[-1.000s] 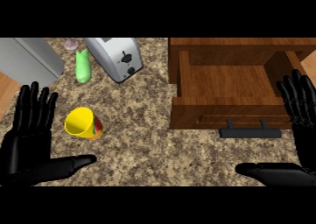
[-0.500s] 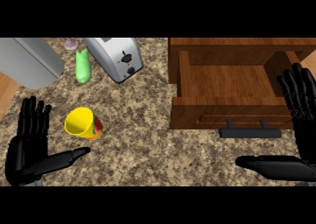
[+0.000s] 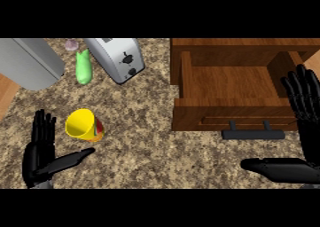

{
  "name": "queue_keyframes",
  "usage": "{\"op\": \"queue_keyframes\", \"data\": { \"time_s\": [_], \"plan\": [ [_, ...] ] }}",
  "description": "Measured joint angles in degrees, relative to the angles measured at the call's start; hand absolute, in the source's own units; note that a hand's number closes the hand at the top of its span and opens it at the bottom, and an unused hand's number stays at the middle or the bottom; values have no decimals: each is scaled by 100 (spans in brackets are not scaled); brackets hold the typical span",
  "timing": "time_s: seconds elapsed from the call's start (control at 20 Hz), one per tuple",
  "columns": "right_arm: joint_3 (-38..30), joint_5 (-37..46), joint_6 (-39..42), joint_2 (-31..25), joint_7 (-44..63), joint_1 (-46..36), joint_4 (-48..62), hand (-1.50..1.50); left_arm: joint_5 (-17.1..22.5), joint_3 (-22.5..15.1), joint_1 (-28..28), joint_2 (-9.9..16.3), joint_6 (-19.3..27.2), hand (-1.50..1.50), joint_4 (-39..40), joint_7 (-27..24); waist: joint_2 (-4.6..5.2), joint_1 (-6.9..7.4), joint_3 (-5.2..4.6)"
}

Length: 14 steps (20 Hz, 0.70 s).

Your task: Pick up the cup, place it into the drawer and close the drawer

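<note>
Lower left of frame: left hand (image 3: 41, 150), fingers straight and upright, thumb angled out toward the right, holding nothing. It sits just beside the cup, not touching it.

Lower right: right hand (image 3: 306, 133), also flat and released, fingers pointing up along the right edge, thumb stretched left across the counter (image 3: 162, 150). Empty.

Just above the left thumb: yellow cup (image 3: 83, 125), standing upright on the speckled counter, mouth open toward the viewer, a red and green patch on its side. Well apart from the drawer.

Middle right: wooden drawer (image 3: 234, 86), pulled open, inside bare as far as shows; dark handle (image 3: 254, 132) on its front, near the right thumb.

Upper left, farthest: a toaster (image 3: 116, 57), a green bottle-like object (image 3: 83, 68) beside it, a grey box (image 3: 25, 62) at the corner.

Step, as I judge it: approach to the pick, nothing grasped. Next move calls for the left hand to shift right and curl round the cup's body, then carry it across to the open drawer.
</note>
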Motion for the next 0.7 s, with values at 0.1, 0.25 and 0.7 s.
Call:
{"op": "queue_keyframes", "data": {
  "time_s": [0.1, 0.25, 0.7],
  "plan": [
    [5, 9, 7, 0, 54, -29, -26, -150, 53, 166, -167, 94, -102, -150, 575, -334, 1, -5, -1],
    [-135, -122, 138, -60, -55, 23, 19, -150, 179, 351, -338, 193, -293, -150, 1244, -769, 1, -6, -2],
    [-146, -70, 208, -10, -109, -30, 143, -150, 337, 756, -1127, 523, -721, -150, 3509, -2220, 4, -17, -3]
  ]
}}
